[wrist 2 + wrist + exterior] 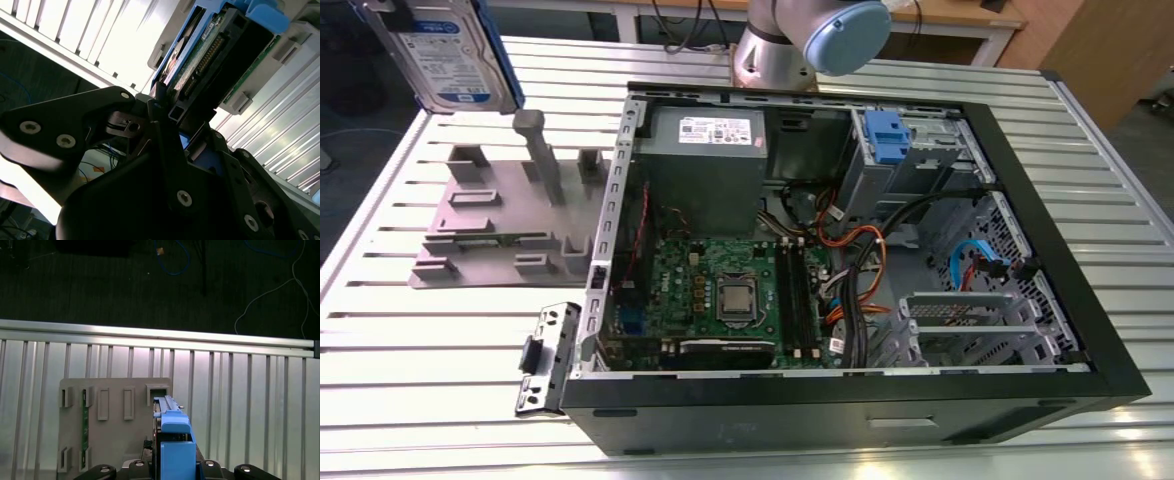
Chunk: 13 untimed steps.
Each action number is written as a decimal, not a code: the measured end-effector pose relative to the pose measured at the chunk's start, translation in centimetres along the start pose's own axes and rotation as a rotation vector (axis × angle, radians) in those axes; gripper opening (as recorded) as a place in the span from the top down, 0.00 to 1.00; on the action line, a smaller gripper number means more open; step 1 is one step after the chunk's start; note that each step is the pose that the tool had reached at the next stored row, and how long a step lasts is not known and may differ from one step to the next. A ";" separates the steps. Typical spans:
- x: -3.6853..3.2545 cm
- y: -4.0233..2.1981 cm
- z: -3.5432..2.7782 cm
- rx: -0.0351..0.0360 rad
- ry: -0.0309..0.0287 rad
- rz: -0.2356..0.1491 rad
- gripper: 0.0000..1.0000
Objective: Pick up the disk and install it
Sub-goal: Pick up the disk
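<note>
Tool closed tight on disk, gripping blue bracket. Disk up in air, standing on edge, over grey stand, beside open computer case. Pick-up looks done. Disk not yet in case.

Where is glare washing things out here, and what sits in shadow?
Second wrist view: the ribbed metal table blows out white beside the silver hard drive in its blue plastic bracket. First wrist view: the floor is dim. Exterior view: even light.

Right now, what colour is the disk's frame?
Blue frame round the disk, best in the first wrist view.
</note>
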State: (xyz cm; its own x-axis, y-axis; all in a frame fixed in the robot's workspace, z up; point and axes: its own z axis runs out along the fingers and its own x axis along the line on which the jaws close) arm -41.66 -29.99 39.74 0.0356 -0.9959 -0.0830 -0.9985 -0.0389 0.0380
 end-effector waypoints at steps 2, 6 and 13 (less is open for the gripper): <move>-0.01 0.00 -0.07 0.0000 0.0000 0.000 0.64; -0.02 0.01 -0.19 0.0000 0.0000 0.000 0.64; -0.03 0.01 -0.37 0.0000 0.0000 0.000 0.64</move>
State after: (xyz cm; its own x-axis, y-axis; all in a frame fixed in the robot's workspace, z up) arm -41.66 -29.99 40.11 0.0356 -0.9959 -0.0830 -0.9985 -0.0388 0.0380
